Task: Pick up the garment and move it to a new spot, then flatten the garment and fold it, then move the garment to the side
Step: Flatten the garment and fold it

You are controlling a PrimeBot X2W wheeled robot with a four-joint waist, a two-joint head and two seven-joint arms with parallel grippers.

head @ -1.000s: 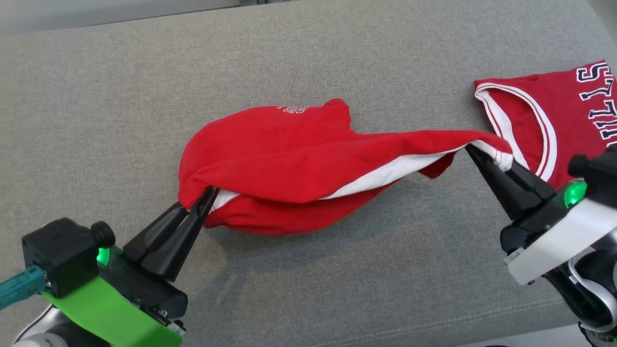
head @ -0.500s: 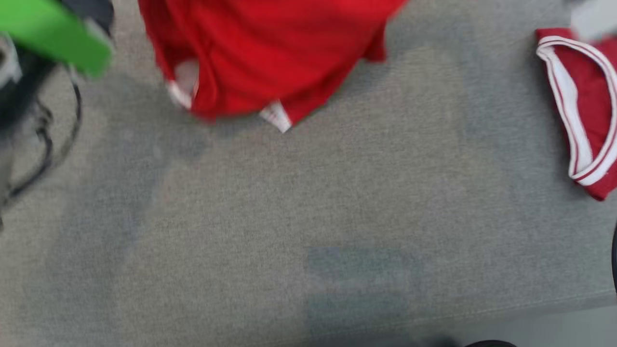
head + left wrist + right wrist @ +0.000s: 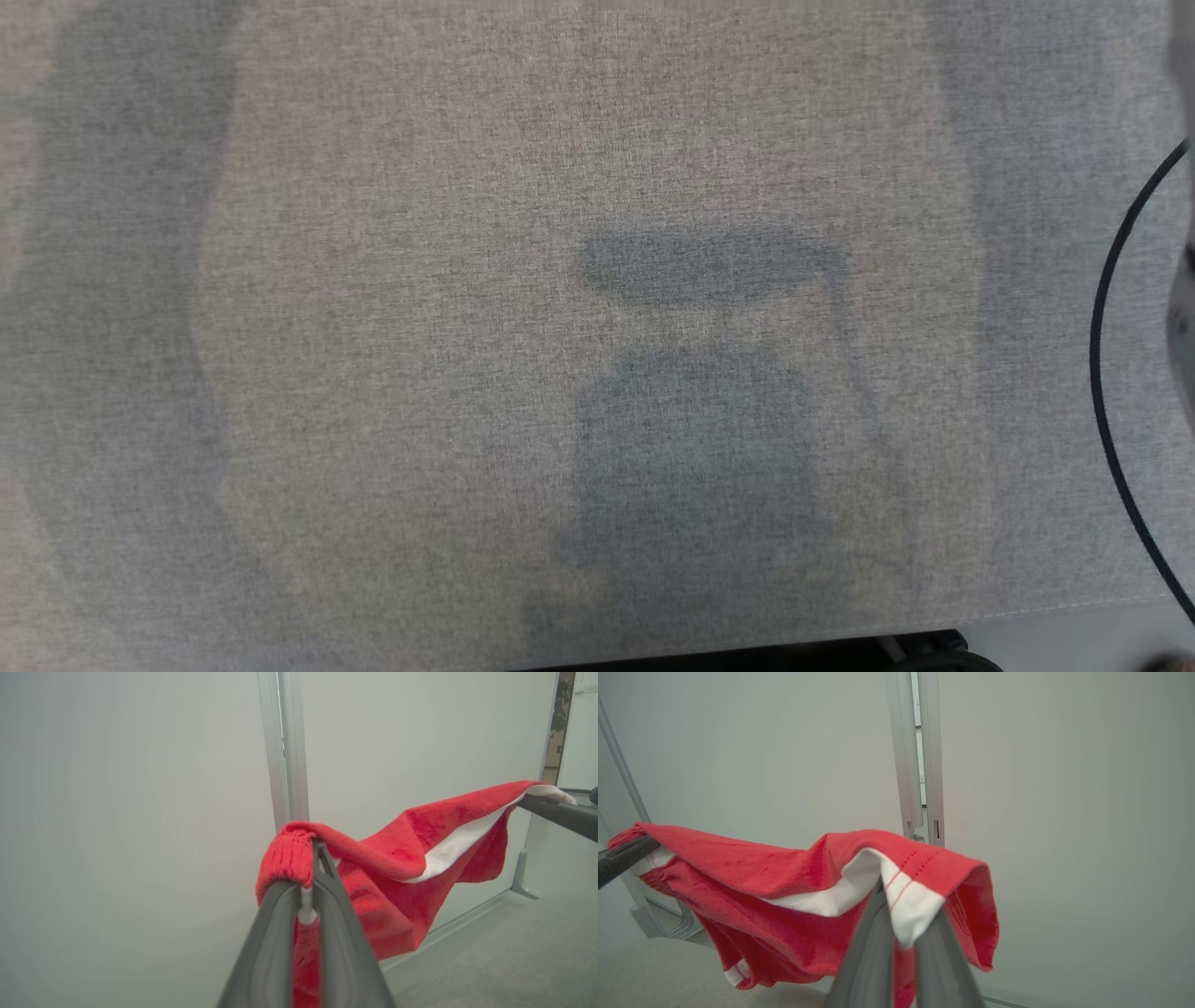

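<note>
A: Left jaws?
B: Pinched shut on ribbed red edge of garment (image 3: pixel 397 858), sliver of white trim caught btwn them.
A: Garment pos?
B: Up in the air, off the counter (image 3: pixel 373 280). Slung btwn both sets of jaws like a hammock, sagging in the mid, red outside w/ white lining showing along top fold. Pale wall + metal post (image 3: pixel 285 742) behind.
A: Right jaws?
B: Closed as well, gripping white band w/ thin red stitch lines at opposite end. Loose red flap drooping just right of them.
A: Below, head view?
B: Grey cloth-topped counter, soft shadow bands (image 3: pixel 121 280) at left, blocky shadow (image 3: pixel 691 420) approx mid, thin black cable (image 3: pixel 1094 373) curving down far right edge.
A: Step in hand?
B: Prob step 1: pick up + carry to new spot. Lifted already, by the look; not yet set down.
A: Landing spot?
B: Can't tell yet, no marked target visible. Grey weave under the head cam looks usable.
A: Nxt move?
B: Best guess: lower both ends together onto counter, keeping jaws well apart for a stretched, unbunched landing. Release only after touchdown. Then flatten, fold, shift aside.
A: Risk?
B: Sagging mid likely to touch first + crease under itself. Also thin pinch at left, poss slip if tugged hard.
</note>
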